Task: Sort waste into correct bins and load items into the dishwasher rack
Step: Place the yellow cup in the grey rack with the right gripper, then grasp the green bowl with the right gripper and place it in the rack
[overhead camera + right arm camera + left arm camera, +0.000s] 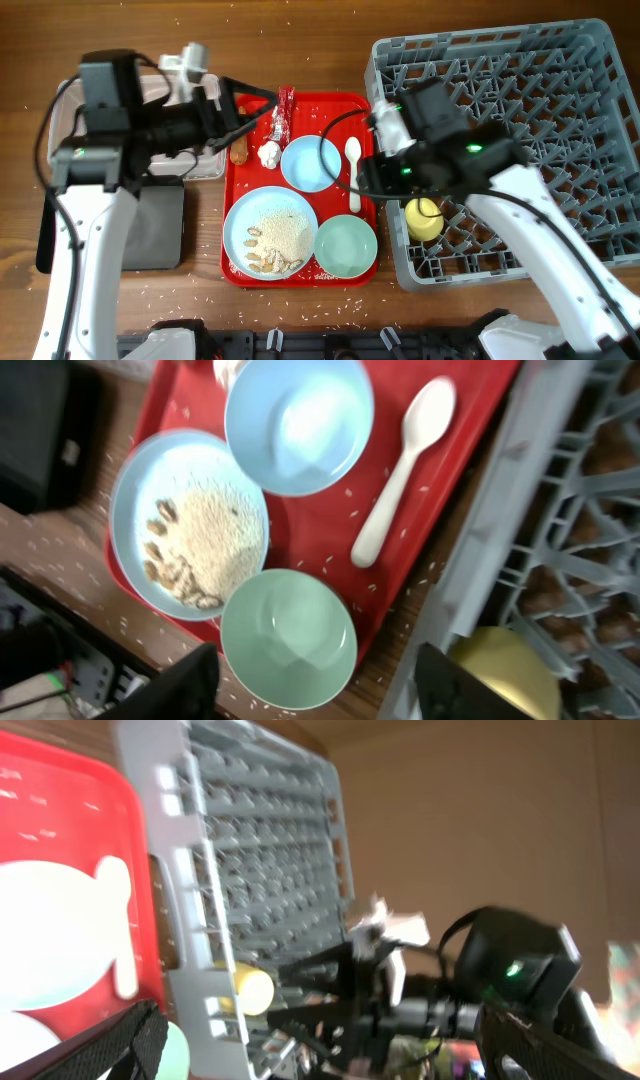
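Your left claw [320,1020] is spread wide with nothing between its fingers. From overhead it reaches over the back left part of the red serving tray [338,108], close to the red foil wrapper [283,110]. Your right claw [315,655] is likewise gaping and empty, and hangs above the tray's right edge with the pale green bowl [289,638] below it.

The small orange carrot [238,152] lies at the tray's left rim, with the white tissue ball [269,153] just beside it. The small light blue bowl [298,422] sits upright and empty, and the white plastic spoon [400,470] lies to its right with its bowl end towards the back. The light blue plate [128,480] holds a heap of white rice [215,535] with brown food scraps [170,565] along its front edge. More grains are scattered over the tray and the worktop [300,40].

The yellow cup [424,218] is in the grey dishwasher rack [540,100], near the front left corner. The clear tub [205,165] sits under your left arm. The black tray [160,225] lies in front of the tub.
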Robot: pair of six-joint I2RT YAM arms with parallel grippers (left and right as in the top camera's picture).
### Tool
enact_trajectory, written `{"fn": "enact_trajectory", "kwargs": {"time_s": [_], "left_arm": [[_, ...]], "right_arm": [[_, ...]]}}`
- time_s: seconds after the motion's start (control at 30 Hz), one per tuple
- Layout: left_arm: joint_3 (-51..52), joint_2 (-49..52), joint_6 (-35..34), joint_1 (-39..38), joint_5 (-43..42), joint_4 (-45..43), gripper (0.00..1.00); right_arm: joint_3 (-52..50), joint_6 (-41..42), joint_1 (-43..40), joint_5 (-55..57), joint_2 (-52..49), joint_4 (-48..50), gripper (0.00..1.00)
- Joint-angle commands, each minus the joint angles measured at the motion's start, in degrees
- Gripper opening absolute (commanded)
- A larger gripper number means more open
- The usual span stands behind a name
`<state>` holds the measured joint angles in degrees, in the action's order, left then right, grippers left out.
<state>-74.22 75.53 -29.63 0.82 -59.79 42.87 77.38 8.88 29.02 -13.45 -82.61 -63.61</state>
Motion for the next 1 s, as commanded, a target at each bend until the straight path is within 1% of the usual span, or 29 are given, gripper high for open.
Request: {"fn": "enact_trajectory", "kwargs": {"time_s": [0.0,0.03,0.07,0.1,0.13,0.17,0.2,0.27,0.33,0.4,0.43,0.5,0.53,0.6,0.67,0.73,0.83,0.87,0.9,0.97], "left_arm": [[-0.3,-5.9,0.9,4.6,9.7,4.8,1.00],[-0.3,-7.2,0.9,5.2,13.3,6.7,1.00],[-0.3,-8.9,0.7,5.7,18.1,9.1,1.00],[-0.3,-11.6,-0.2,6.4,26.8,12.7,1.00],[-0.3,-14.0,-1.7,6.8,35.2,15.7,1.00],[-0.3,-16.4,-3.1,6.8,42.8,18.2,1.00],[-0.3,-18.0,-3.7,6.8,46.5,19.3,1.00],[-0.3,-20.2,-3.7,6.8,50.0,20.0,1.00],[-0.3,-21.7,-3.7,6.8,50.7,19.7,1.00],[-0.3,-22.0,-3.7,6.8,50.7,19.7,1.00],[-0.3,-21.8,-3.7,6.8,50.7,19.8,1.00],[-0.3,-21.6,-3.7,6.8,50.7,19.8,1.00],[-0.3,-21.6,-3.7,6.8,50.7,19.8,1.00],[-0.3,-21.5,-3.7,6.8,50.7,19.8,1.00],[-0.3,-21.5,-3.7,6.8,50.7,19.8,1.00],[-0.3,-21.5,-3.7,6.8,50.7,19.8,1.00],[-0.3,-21.5,-3.7,6.8,50.7,19.8,1.00],[-0.3,-21.5,-3.7,6.8,50.7,19.8,1.00],[-0.3,-21.5,-3.7,6.8,50.7,19.8,1.00],[-0.3,-21.5,-3.7,6.8,50.7,19.8,1.00]], "right_arm": [[-1.9,3.2,2.5,7.0,-5.9,-0.3,0.56],[-2.5,3.1,2.5,6.1,-7.6,-0.8,0.52],[-3.3,0.0,2.6,1.4,-9.9,-0.9,0.52],[-4.3,-4.2,3.2,-3.0,-11.7,-0.7,0.54],[-5.1,-4.4,3.8,-3.0,-12.7,-0.4,0.59],[-6.0,-4.5,4.6,-2.9,-13.6,0.0,0.60],[-6.5,-4.5,5.1,-2.9,-14.1,0.4,0.61],[-7.9,-4.5,6.4,-2.6,-15.1,2.5,0.60],[-10.0,-4.1,7.5,-0.8,-15.9,5.9,0.60],[-12.9,-1.0,7.9,7.3,-17.3,10.5,0.53],[-14.0,-1.0,7.9,8.1,-18.0,12.6,0.51],[-14.5,-1.1,7.9,7.0,-19.2,14.4,0.42],[-14.5,-1.2,7.9,7.1,-19.9,14.4,0.36],[-14.5,-1.2,7.9,7.1,-20.3,14.3,0.05],[-13.0,-1.1,7.7,9.3,-19.5,12.0,0.04],[-9.0,-1.2,7.1,10.4,-17.3,7.8,0.04],[-3.3,0.1,6.9,17.7,-11.8,2.5,0.04],[-2.0,1.9,6.9,20.5,-10.4,1.7,0.04],[-0.4,5.7,6.9,26.5,-8.4,0.8,0.04],[0.6,18.9,5.6,44.7,-3.3,0.4,0.04]]}}
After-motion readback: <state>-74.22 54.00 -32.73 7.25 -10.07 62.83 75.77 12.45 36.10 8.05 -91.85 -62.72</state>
